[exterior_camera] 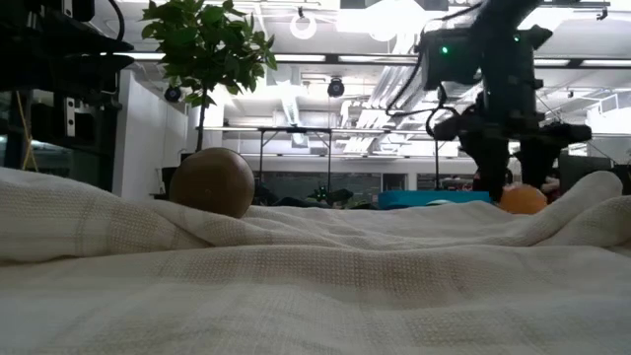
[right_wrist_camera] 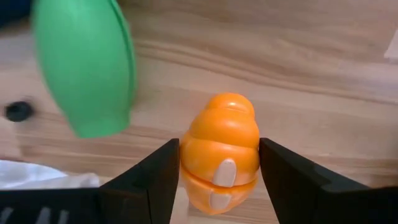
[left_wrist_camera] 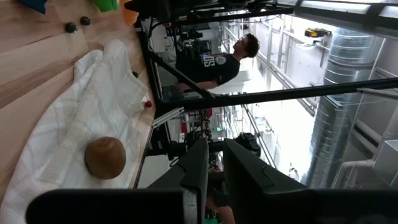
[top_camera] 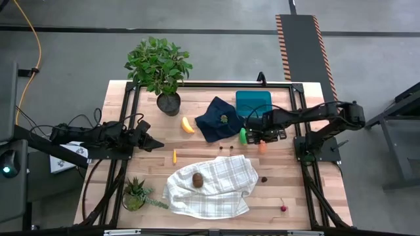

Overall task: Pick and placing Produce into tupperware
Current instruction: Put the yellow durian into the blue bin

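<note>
Right wrist view: the orange piece (right_wrist_camera: 219, 152) is held between the right gripper's (right_wrist_camera: 219, 177) fingers, above the table beside the green piece (right_wrist_camera: 84, 65). No writing can be read. The left gripper (left_wrist_camera: 214, 165) is held nearly closed.

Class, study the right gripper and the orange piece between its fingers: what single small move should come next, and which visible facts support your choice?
Probably lift the orange piece higher. The right gripper is closed on the orange piece, which is held above the wooden table beside the green piece. The teal box is near. The left gripper waits.
</note>
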You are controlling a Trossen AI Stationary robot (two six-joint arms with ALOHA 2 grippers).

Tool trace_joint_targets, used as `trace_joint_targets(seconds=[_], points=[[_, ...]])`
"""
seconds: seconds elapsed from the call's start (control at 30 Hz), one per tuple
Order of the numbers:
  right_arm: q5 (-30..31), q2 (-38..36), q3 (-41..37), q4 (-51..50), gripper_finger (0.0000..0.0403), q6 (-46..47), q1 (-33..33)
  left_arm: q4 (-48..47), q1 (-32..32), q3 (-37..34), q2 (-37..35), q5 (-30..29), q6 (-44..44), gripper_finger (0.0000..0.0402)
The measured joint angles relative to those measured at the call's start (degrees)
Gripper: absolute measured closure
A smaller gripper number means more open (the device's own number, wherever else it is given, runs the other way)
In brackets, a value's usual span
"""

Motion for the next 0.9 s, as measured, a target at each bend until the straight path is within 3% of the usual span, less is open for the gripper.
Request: trace_joint_targets(seconds=[0.57, 0.9], points=[[5.55, -0.02, 15.18, -4.32, 0.0206, -6.07, -0.60, 0.00, -0.02, 0.01, 0.00, 0.00, 0.01, 0.0362], [6.88, -0.04, 20.78, -5.46, 0.0206, -10.15, -5.48, 0.00, -0.02, 0.01, -0.01, -0.01, 1.59, 0.0362]])
